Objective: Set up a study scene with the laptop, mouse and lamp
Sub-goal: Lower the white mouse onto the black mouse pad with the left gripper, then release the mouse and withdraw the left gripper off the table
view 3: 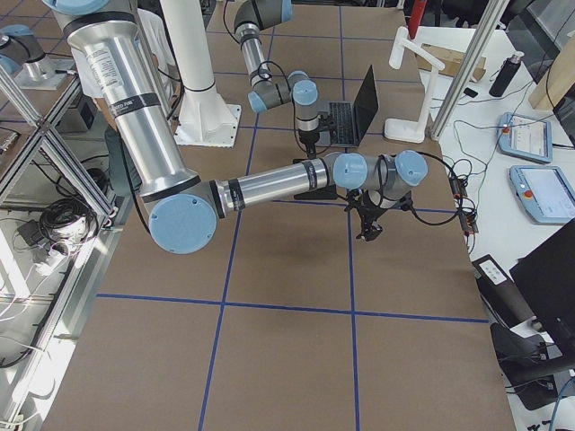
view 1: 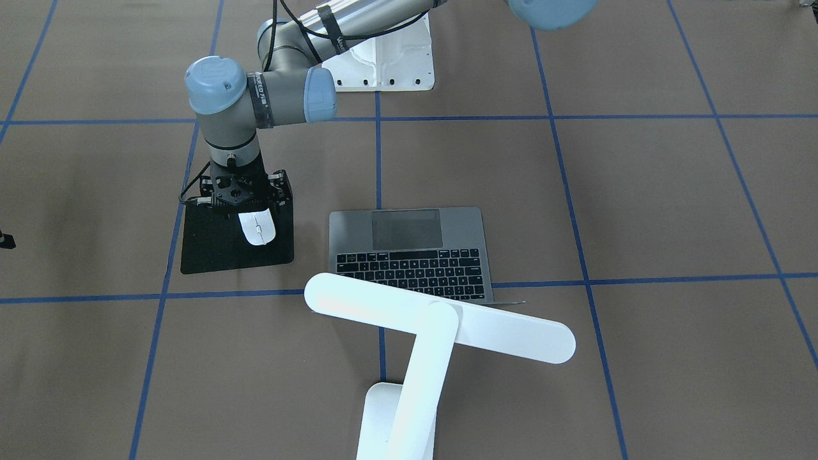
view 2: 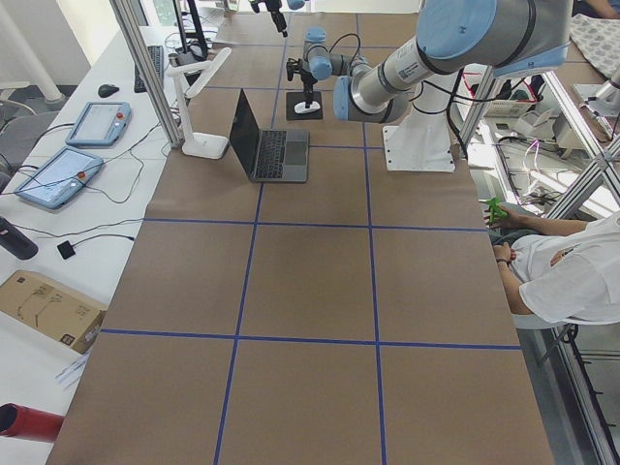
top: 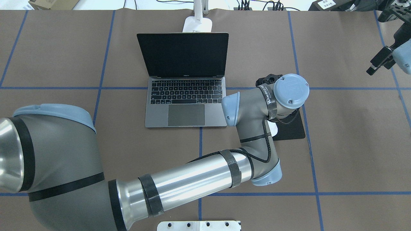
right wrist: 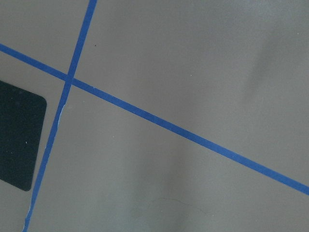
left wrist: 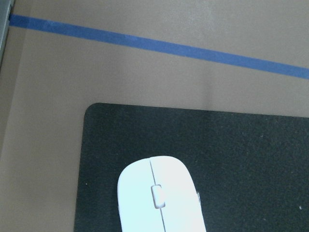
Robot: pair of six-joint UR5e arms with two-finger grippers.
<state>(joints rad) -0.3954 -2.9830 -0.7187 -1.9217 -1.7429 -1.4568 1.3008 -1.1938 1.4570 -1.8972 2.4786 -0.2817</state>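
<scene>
Beside the laptop (view 1: 409, 246), at its 3 o'clock seen from overhead, the mouse (view 1: 257, 228) lies on the mat (view 1: 214, 255), long axis from 12 to 6. The left tool (view 1: 245, 199) stands over its 6 o'clock end; clenched or released, I cannot tell.

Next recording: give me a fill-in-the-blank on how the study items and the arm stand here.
1. The mat under the mouse is ___.
2. The laptop has its lid ___.
3. The gripper above the mouse belongs to the robot's ___ arm.
4. Seen from the robot, the lamp stands ___ the laptop.
Missing words: black; open; left; behind.
</scene>
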